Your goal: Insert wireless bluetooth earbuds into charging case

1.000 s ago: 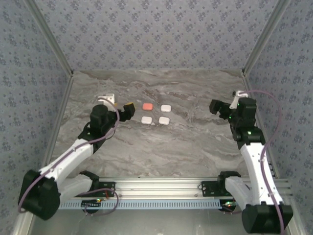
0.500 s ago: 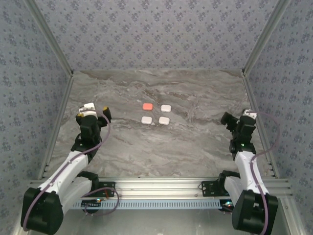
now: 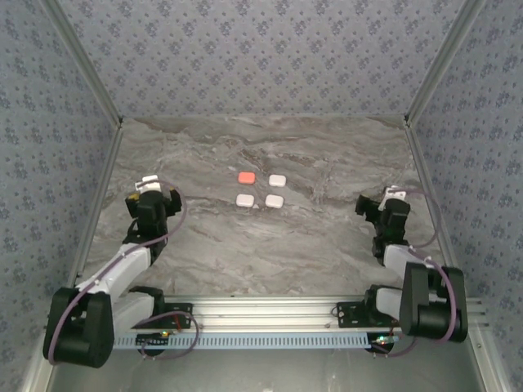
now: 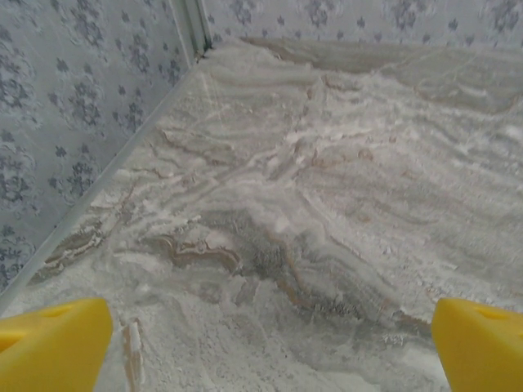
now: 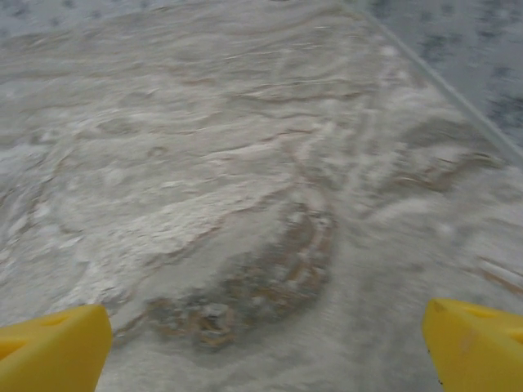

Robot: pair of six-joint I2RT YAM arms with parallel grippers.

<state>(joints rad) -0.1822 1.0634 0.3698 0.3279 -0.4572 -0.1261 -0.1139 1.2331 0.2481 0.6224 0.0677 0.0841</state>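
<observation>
Overhead cam gives me four small rounded charging cases in a two-by-two block at ctr of the grey marbled bench [image 3: 310, 237]. The far row has a coral-red case [image 3: 246, 176] w/ a white case [image 3: 278, 180] just beside it. The near row has a second white case [image 3: 244, 199] and a third white case [image 3: 274, 201].

Wrist cams give the close-up instead: marble veining, plus yellow fingertips [image 4: 49, 343] at the bottom corners on the left and yellow fingertips [image 5: 478, 347] likewise on the right. Left wrist cam also catches the blue-grey patterned wall [image 4: 82, 82] meeting the bench edge.

Wireless bluetooth earbuds are too small for me to make out from overhead. The cases look shut, so I can't tell if any sit inside. Right wrist pic is soft, and the fingertips are cut off by the frame in both wrist cams.

Left arm [image 3: 122, 265] is folded low at the left side of the bench, wrist raised near the wall. Right arm [image 3: 396, 257] is folded the same way at the right side. Both are well apart from the cases. Left jaws are spread wide w/ nothing btwn them; right jaws likewise.
</observation>
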